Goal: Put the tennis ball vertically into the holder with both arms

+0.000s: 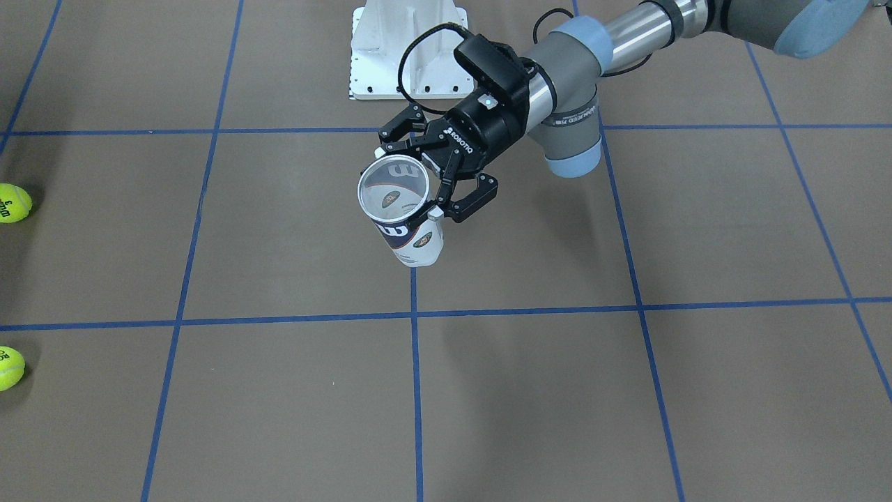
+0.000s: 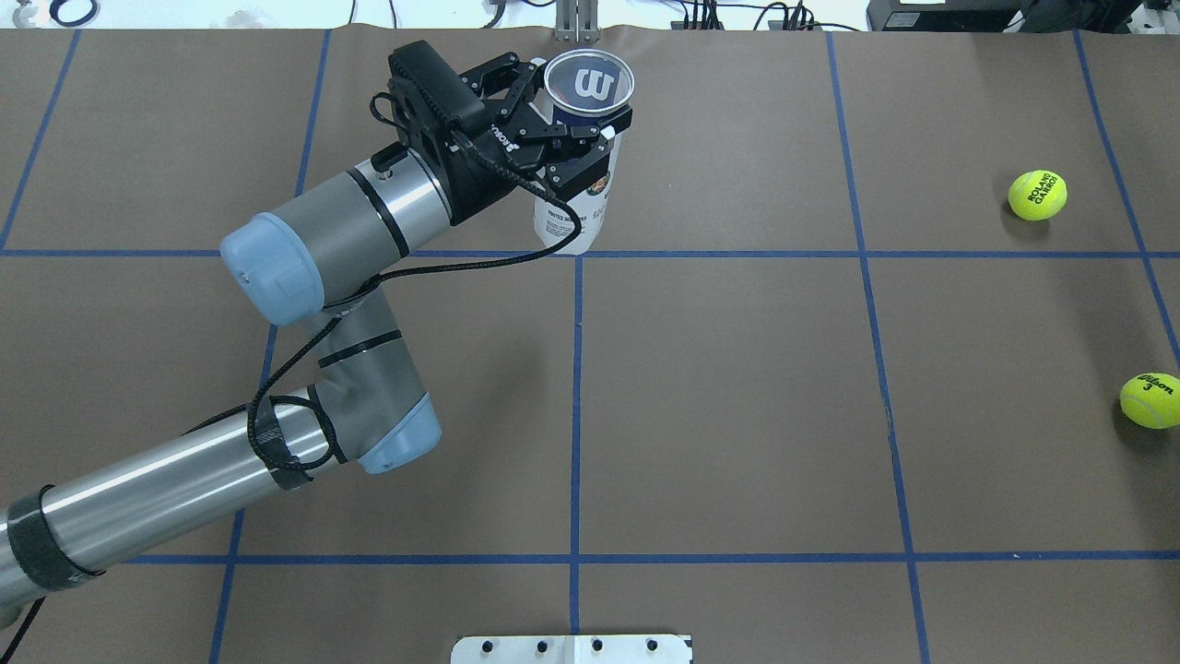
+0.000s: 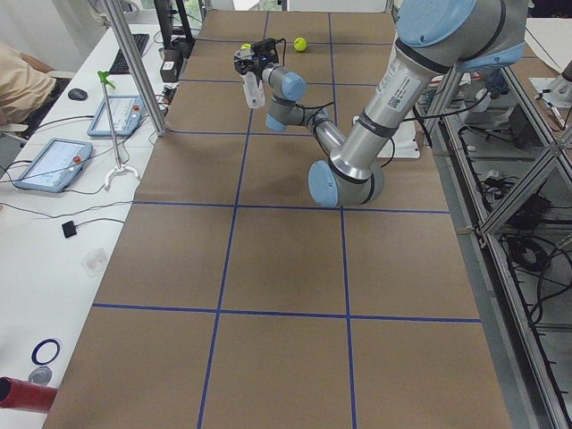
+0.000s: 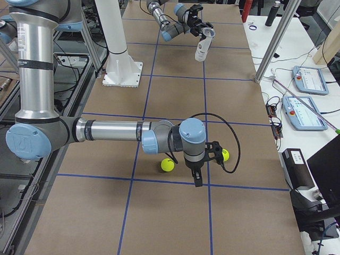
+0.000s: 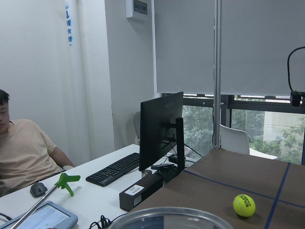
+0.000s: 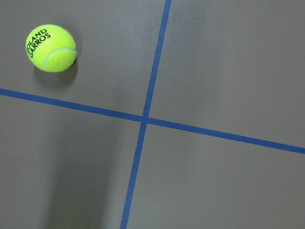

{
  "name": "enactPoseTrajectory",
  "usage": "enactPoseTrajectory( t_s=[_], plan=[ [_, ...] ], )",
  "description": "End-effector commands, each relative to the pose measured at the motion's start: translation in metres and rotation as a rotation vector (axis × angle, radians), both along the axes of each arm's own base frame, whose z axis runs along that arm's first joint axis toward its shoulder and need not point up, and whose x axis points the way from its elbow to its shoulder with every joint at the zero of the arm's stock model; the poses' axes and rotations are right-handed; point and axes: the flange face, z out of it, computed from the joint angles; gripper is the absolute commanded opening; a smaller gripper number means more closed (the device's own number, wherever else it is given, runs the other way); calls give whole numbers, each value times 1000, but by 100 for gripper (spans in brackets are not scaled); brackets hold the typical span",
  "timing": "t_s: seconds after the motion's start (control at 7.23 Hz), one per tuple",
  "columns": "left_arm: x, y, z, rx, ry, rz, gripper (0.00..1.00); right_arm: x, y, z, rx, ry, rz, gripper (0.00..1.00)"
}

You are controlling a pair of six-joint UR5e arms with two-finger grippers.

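Note:
My left gripper [image 1: 426, 183] [image 2: 564, 129] is shut on the holder [image 1: 408, 233] [image 2: 573, 207], a clear can with a navy-and-white label. The can hangs upright above the table, open silver rim [image 2: 588, 85] up, and nothing shows inside it. That rim edge [image 5: 167, 213] fills the bottom of the left wrist view. Two yellow tennis balls [image 2: 1037, 195] [image 2: 1150, 399] lie on the table far to the right. The right gripper [image 4: 199, 172] hovers low between them, showing only in the exterior right view, and is open. One ball [image 6: 50, 48] lies at the upper left of the right wrist view.
The white pedestal base [image 1: 408, 52] [image 2: 572, 648] stands at the robot's side of the table. Blue tape lines [image 2: 577, 406] grid the brown surface. A seated person [image 5: 24, 152], tablets and a monitor are on the desk past the far edge.

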Motion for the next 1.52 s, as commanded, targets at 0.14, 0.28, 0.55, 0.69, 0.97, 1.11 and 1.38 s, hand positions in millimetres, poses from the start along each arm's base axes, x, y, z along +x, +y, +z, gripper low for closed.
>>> enactPoseTrajectory(
  t_s=[0.14, 0.28, 0.55, 0.69, 0.97, 1.11, 1.38],
  plan=[
    [52, 7, 51, -11, 34, 15, 62, 0, -1, 0, 1, -1, 0, 100],
    [68, 16, 65, -11, 23, 33, 62, 0, -1, 0, 1, -1, 0, 100],
    [83, 23, 93, -6, 28, 49, 62, 0, 0, 0, -1, -1, 0, 100],
    [87, 28, 94, -6, 28, 58, 62, 1, -1, 0, 1, -1, 1, 100],
    [94, 37, 88, -3, 39, 75, 77, 0, -1, -1, 2, -1, 0, 100],
    [94, 38, 89, -4, 37, 74, 88, 0, 0, 0, 1, -1, 0, 100],
    [93, 38, 95, -9, 25, 72, 92, 0, 0, 0, 1, -1, 0, 100]
  ],
)
